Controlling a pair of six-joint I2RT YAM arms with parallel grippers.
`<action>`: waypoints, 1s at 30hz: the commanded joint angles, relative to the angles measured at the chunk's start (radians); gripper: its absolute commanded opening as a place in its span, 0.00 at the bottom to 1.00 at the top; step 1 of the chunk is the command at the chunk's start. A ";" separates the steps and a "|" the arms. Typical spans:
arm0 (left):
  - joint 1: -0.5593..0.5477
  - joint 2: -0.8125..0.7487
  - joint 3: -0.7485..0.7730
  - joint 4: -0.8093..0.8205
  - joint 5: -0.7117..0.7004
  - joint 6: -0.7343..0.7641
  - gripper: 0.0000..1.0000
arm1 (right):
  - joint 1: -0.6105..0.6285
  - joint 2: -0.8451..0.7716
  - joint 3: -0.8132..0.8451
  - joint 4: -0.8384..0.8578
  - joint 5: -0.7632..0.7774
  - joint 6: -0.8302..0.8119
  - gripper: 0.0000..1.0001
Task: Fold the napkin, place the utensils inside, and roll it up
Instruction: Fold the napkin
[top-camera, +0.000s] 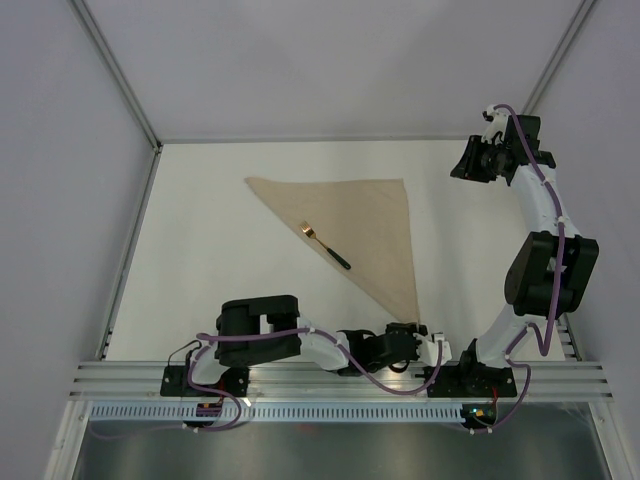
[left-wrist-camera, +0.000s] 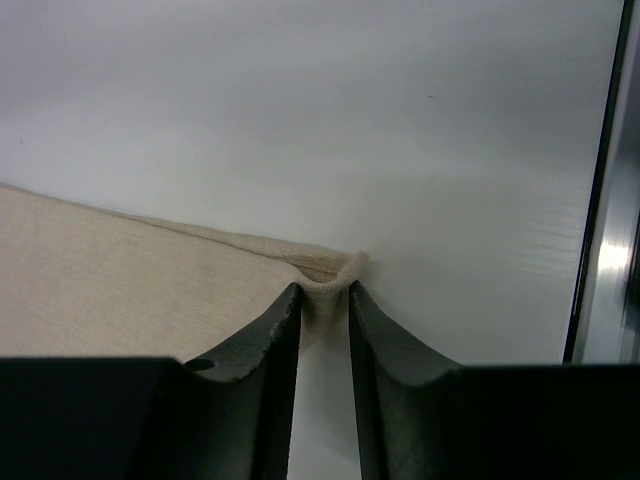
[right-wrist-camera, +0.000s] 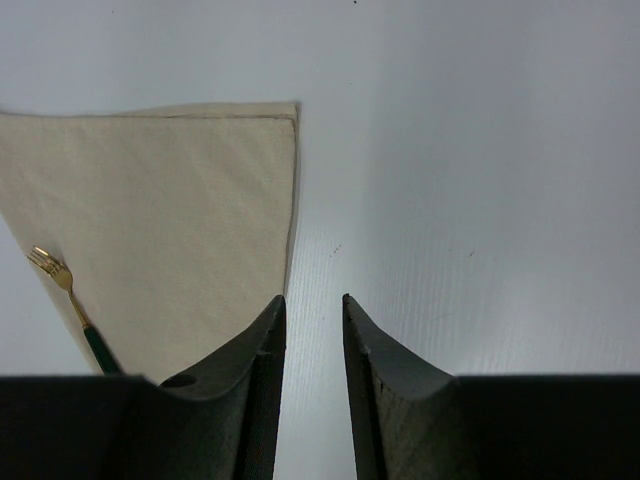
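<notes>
Napkin (top-camera: 370, 220): soft tan cloth, light and limp, folded to a triangle mid-counter (top-camera: 220, 250), with its tip toward the near edge. Best taken by a corner; likely to sag and drag.
Fork (top-camera: 325, 246): small, stiff, probably slippery; lies along the long fold and could slide off.
Left hand (left-wrist-camera: 325, 290): closing on the napkin's near tip.
Right hand (right-wrist-camera: 312, 300): released, holding nothing, above the counter just right of the napkin's far right corner.

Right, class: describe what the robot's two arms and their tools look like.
The left arm and right arm share one design: chunky black joint housings joined by white links, with purple cables looping along them. The left tool and right tool each have two matte black fingers, curved and tapering towards the tips. No markings are readable.
</notes>
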 joint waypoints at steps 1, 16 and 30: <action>0.006 0.010 0.039 -0.001 0.037 -0.046 0.30 | -0.006 -0.017 0.000 0.004 0.011 0.023 0.35; 0.026 -0.015 0.048 -0.017 0.061 -0.099 0.02 | -0.006 -0.018 0.000 0.001 0.011 0.022 0.34; 0.206 -0.173 -0.001 -0.018 0.213 -0.401 0.02 | -0.006 -0.020 0.000 0.000 0.008 0.023 0.34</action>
